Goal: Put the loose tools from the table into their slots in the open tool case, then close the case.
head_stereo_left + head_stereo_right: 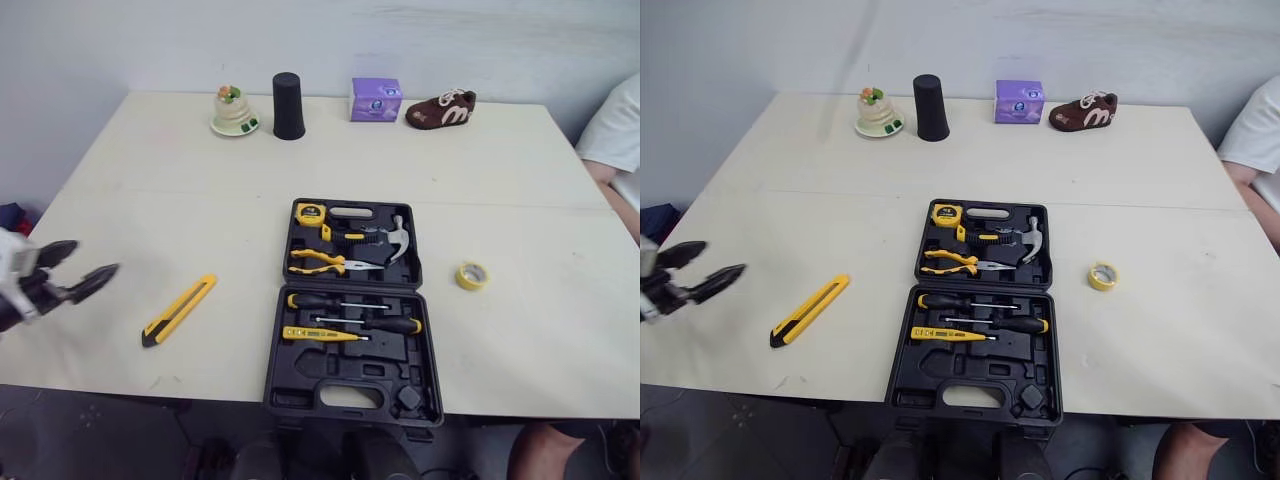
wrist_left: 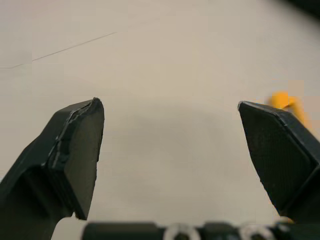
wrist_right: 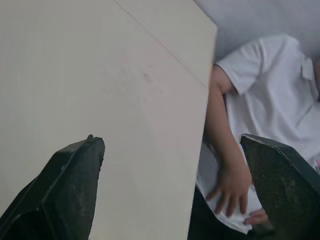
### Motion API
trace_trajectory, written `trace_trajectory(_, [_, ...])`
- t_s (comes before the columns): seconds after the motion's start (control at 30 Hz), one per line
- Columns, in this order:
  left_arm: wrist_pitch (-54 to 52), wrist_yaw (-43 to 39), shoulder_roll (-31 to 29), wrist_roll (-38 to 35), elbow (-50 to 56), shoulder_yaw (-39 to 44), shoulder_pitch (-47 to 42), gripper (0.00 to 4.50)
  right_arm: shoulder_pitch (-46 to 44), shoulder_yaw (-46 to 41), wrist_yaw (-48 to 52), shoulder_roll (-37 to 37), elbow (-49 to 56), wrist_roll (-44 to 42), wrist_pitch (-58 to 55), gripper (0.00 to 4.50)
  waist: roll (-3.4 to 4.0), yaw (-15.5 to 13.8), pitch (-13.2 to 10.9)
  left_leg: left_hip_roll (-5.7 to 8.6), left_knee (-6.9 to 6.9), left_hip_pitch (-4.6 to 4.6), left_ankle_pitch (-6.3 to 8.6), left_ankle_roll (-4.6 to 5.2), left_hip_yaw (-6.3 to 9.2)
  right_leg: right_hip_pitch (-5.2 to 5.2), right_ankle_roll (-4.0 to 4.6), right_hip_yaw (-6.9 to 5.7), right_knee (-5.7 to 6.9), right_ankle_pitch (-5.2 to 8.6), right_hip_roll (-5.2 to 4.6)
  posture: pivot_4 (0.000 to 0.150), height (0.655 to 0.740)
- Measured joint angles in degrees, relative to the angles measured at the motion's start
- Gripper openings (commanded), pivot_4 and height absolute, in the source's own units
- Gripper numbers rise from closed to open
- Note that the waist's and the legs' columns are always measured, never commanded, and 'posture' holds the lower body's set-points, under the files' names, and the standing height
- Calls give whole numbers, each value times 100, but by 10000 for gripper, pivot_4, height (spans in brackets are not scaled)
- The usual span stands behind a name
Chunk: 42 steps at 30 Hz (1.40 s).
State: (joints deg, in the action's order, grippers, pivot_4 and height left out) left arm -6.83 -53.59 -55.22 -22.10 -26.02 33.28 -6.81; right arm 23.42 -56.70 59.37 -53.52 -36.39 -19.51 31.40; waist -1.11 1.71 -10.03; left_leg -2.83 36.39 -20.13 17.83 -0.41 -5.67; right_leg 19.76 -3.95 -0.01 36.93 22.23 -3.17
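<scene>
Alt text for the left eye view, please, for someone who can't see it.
An open black tool case lies on the table, a yellow utility knife loose to its left, a yellow tape roll to its right. The left gripper hovers open near the left edge.

Left half of the pale wooden table (image 1: 150, 190): open run from my left gripper (image 1: 95, 257), fingers spread at the left edge, to the open black plastic tool case (image 1: 300, 372) at front middle. The flat yellow-and-black utility knife (image 1: 179, 309) lies between.

Small yellow tape roll (image 1: 472, 275) sits right of the case, with bare room around it.

Back edge is lined with a cream figurine (image 1: 234, 110), black cylindrical cup (image 1: 288, 105), purple box (image 1: 375, 100) and brown shoe (image 1: 441, 109).

A person in a white shirt (image 1: 618, 130) crowds the right edge.
</scene>
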Motion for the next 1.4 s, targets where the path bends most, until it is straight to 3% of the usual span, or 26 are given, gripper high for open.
trace_trajectory(0.17, [214, 69, -296, 159, -867, 276, 428, 44637, 121, 0, -274, -122, -801, 40, 410, 45000, 0, 18, -3, 7, -31, -2, -11, -3, 0, 15, 1, -7, 1, 2, -10, 1500, 7341])
trace_trajectory(0.33, [161, -97, -270, 44, -575, 400, 623, 44637, 106, 288, -163, 275, -396, -199, 280, 45000, 4, 30, -5, 11, -28, 0, -18, -4, 0, 10, -4, -9, 8, -1, -18, 1500, 7341])
trace_trajectory(0.57, [-748, -450, -216, -218, 974, -125, 760, 44637, -867, 1180, -22, 310, 1795, -1041, -872, 45000, 16, 152, -9, 11, -32, -5, -42, -12, 7, 27, -1, -17, 38, -2, -18, 1500, 7341])
trace_trajectory(0.63, [-1047, -537, -293, -292, 1243, -213, 806, 44637, -927, 1314, -24, 312, 2172, -1149, -1054, 45000, 15, 140, -9, 10, -35, -21, -40, -18, 11, 52, 5, -21, 50, 3, -16, 1500, 7341])
trace_trajectory(0.67, [-1758, -703, -603, -357, 1742, -501, 965, 44637, -905, 1648, -22, 451, 3057, -1396, -1468, 45000, 15, 129, -9, 8, -38, -44, -41, -26, 14, 79, 8, -23, 60, 10, -7, 1500, 7341])
trace_trajectory(0.77, [-2531, -796, -807, -493, 2397, -755, 1023, 44637, -655, 2216, 91, 566, 4227, -1654, -1989, 45000, 24, 89, -10, 6, -28, -86, -50, -40, 21, 109, 7, -21, 63, 14, 0, 1500, 7341])
trace_trajectory(0.93, [-3053, -448, -639, -436, 2929, -1044, 1078, 44637, -849, 2988, 96, 645, 5758, -1919, -2622, 45000, 8, 94, -20, 12, 7, -108, -33, -8, 12, 125, -7, -7, 72, 7, -5, 1500, 7341])
trace_trajectory(1.03, [-3055, -244, -561, -279, 2976, -1199, 1085, 44637, -1018, 3157, 43, 674, 6051, -1991, -2784, 45000, -35, 92, -38, 11, 10, -103, -45, -10, 19, 121, -8, -12, 78, 5, -6, 1500, 7341])
trace_trajectory(1.2, [-2882, 466, -22, 161, 3002, -1647, 738, 44637, -1563, 3995, 16, 930, 6622, -2017, -3004, 45000, -38, 54, -41, 12, 12, -97, -61, -15, 28, 120, -7, -19, 96, 4, -8, 1500, 7341])
trace_trajectory(1.4, [-2849, 841, 251, 377, 3093, -1862, 507, 44637, -1548, 4022, 29, 928, 6569, -1900, -3128, 45000, -36, -44, -41, 21, 24, -93, -61, -9, 38, 103, -7, -32, 95, 4, -19, 1500, 7341])
